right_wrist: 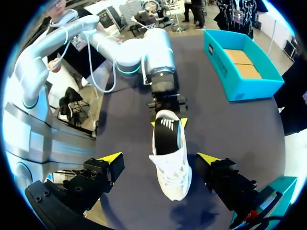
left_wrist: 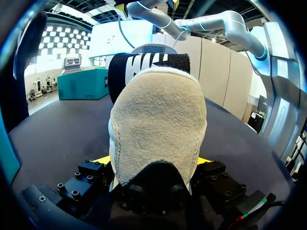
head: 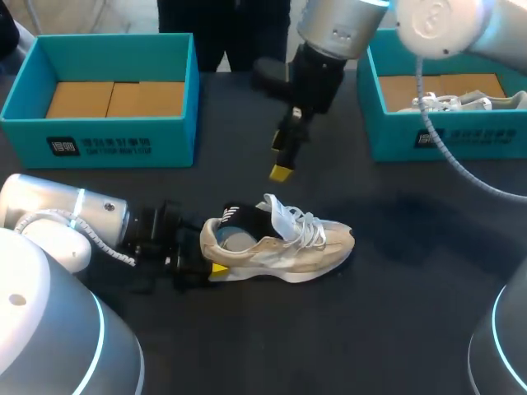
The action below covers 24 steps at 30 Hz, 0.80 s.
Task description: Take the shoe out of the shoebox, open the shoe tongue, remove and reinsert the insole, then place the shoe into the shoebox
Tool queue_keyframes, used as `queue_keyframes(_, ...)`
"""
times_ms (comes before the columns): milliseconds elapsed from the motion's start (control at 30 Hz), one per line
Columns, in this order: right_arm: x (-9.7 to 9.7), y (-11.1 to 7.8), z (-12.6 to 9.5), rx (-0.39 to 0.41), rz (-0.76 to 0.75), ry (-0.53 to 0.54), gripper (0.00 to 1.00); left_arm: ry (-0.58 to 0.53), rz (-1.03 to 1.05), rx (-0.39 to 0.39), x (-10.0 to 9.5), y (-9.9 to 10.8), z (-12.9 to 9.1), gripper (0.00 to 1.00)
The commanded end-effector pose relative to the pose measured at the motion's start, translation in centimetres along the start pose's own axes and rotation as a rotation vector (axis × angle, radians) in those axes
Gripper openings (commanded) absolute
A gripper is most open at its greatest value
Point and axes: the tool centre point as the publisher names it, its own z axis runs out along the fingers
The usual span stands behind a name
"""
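Shoe (head: 276, 243): lay on its sole on the table (head: 395, 321) between two teal boxes, heel toward the left arm and toe toward the right.
Left gripper (left_wrist: 153, 160): pinched the heel from both sides, its yellow tips pressed against the suede.
Right gripper (right_wrist: 160, 158): hung above the shoe's opening with its fingers spread wide, touching nothing.
Feel: probably light. The suede-and-mesh upper would give under a squeeze, while the sole looked stiffer. The laces (head: 300, 224) lay loose and could snag.
Where to hold: the heel looked like the firmest grip. The tongue (head: 243, 216), white and standing up, was a thin flap best nipped at its top edge — gently.
Insole: black, its heel end raised in the opening.
Edges: the left box (head: 99, 136), with only cardboard inside, stood behind the left arm. The right box (head: 478, 140) held a second shoe (head: 473, 100). Both had upright walls to clear on any lift.
Open room: bare table lay beyond the toe and in front of the shoe — plenty for turning it.
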Motion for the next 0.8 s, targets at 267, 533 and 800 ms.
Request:
queue_keyframes(267,-1.5,3.4,3.1,0.018,-0.007,0.132,1.0,-0.001,0.0,-0.003,0.0,0.3,0.1,0.0)
queue_keyframes(533,-1.9,4.1,4.0,0.027,-0.005,0.261,1.0,-0.001,0.0,-0.003,0.0,0.3,0.1,0.0)
queue_keyframes(800,-2.5,4.3,5.3,0.036,0.024,0.403,1.0,-0.001,0.0,-0.003,0.0,0.3,0.1,0.0)
